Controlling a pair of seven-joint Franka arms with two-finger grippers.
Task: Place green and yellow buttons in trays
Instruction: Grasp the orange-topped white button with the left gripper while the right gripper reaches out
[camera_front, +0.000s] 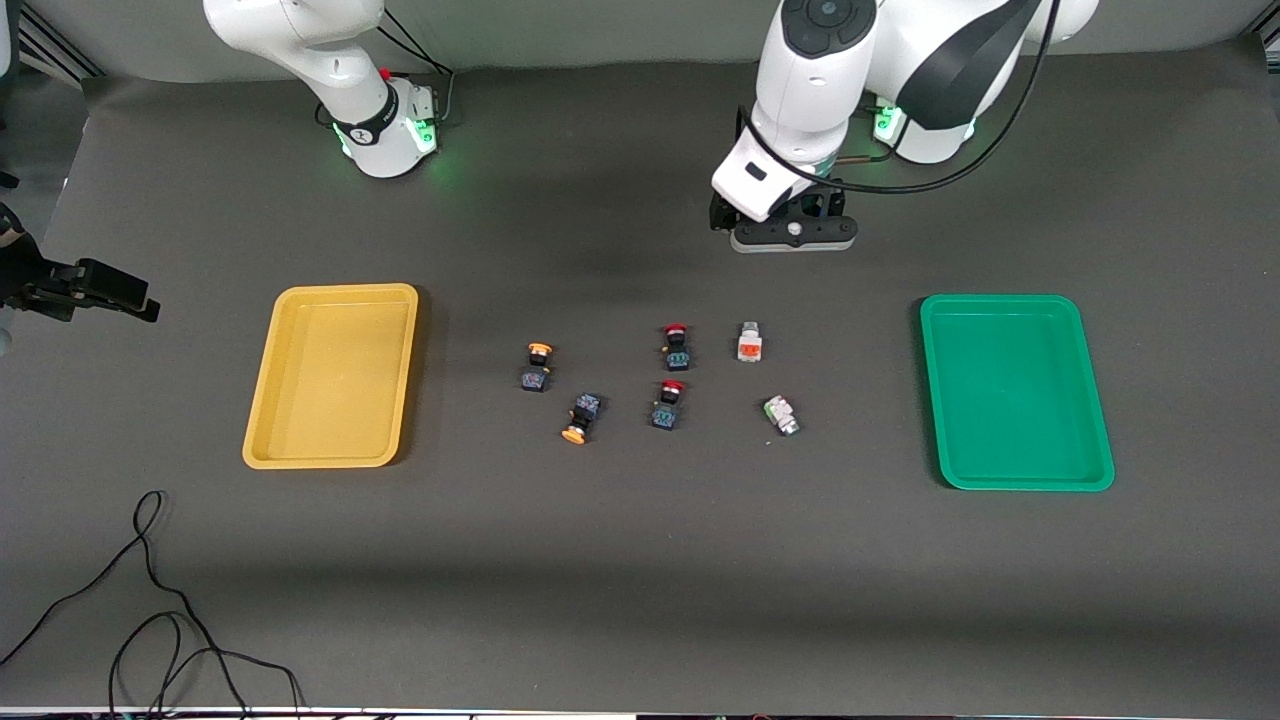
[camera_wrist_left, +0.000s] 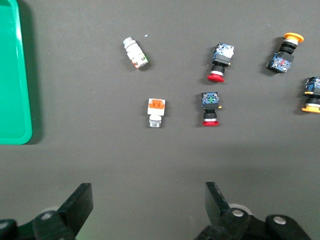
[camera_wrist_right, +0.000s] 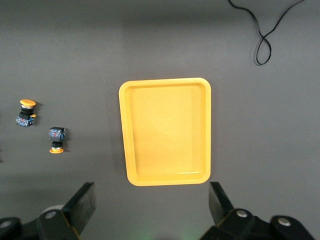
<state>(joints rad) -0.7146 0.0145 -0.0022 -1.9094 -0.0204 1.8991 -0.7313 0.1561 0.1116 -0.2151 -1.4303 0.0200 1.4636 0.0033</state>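
Front view: the dark worktop (camera_front: 640, 600) carries a yellow tray (camera_front: 290, 440) toward the right arm's end and a green tray (camera_front: 1090, 440) toward the left arm's end, both without buttons. The left hand (camera_front: 793, 235) hangs spread above bare worktop, farther from the front camera than the buttons; the right hand (camera_wrist_right: 150, 207) is spread off to the side of the yellow tray. Between the trays lie two yellow-capped buttons (camera_front: 537, 366), two red-capped buttons (camera_front: 677, 346), an orange-marked white button (camera_front: 749, 342) and a green-marked white button (camera_front: 781, 414).

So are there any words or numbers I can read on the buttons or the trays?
None can be read.
The yellow tray and green tray are plain.
The buttons, like the orange-marked one, show only coloured patches, too small to read.
A round mark on the right arm's base is too blurred to read.
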